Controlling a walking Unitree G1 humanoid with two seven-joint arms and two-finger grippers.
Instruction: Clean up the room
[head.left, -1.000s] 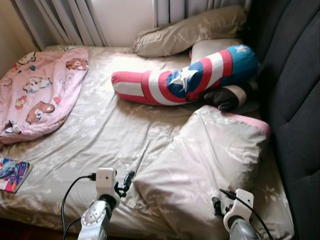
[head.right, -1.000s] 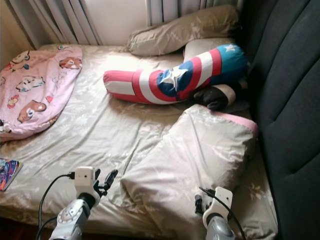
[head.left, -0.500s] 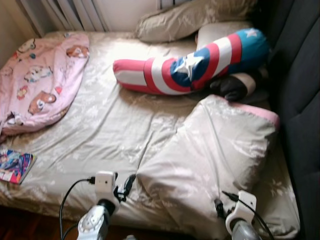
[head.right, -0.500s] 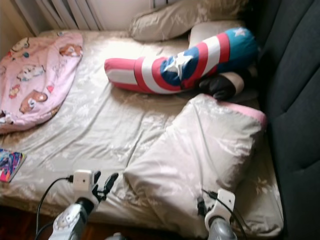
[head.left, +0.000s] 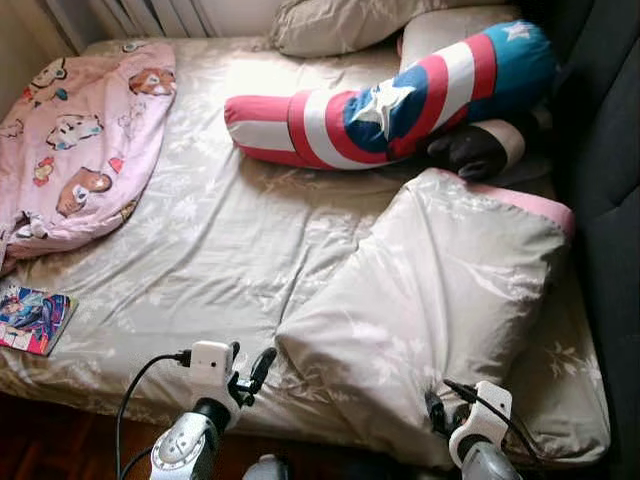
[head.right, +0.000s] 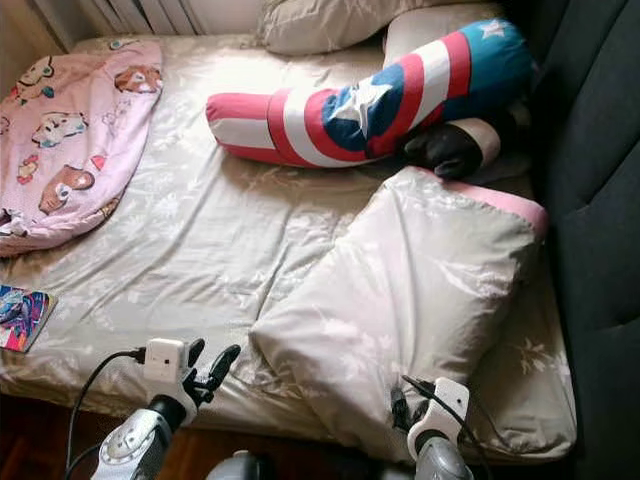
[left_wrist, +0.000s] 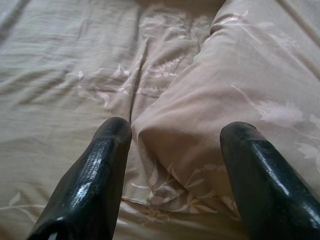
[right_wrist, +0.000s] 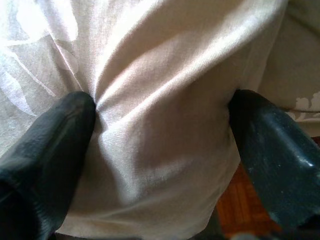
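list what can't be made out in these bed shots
- Dark round cushion: head views, mostly tucked behind the star-striped bolster and folded duvet.
- Top pillow: cut off by the picture's upper edge.
- Booklet cover: too small to read.
- Right gripper: right wrist view, duvet cloth bulges between its open fingers; actual contact unclear.
- Left gripper: open before the duvet's corner.

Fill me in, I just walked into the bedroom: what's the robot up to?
It stands at the side of the bed, both grippers open at the near edge of a folded beige duvet. The left gripper is at its corner, the right gripper straddles a fold. Nothing is gripped yet.
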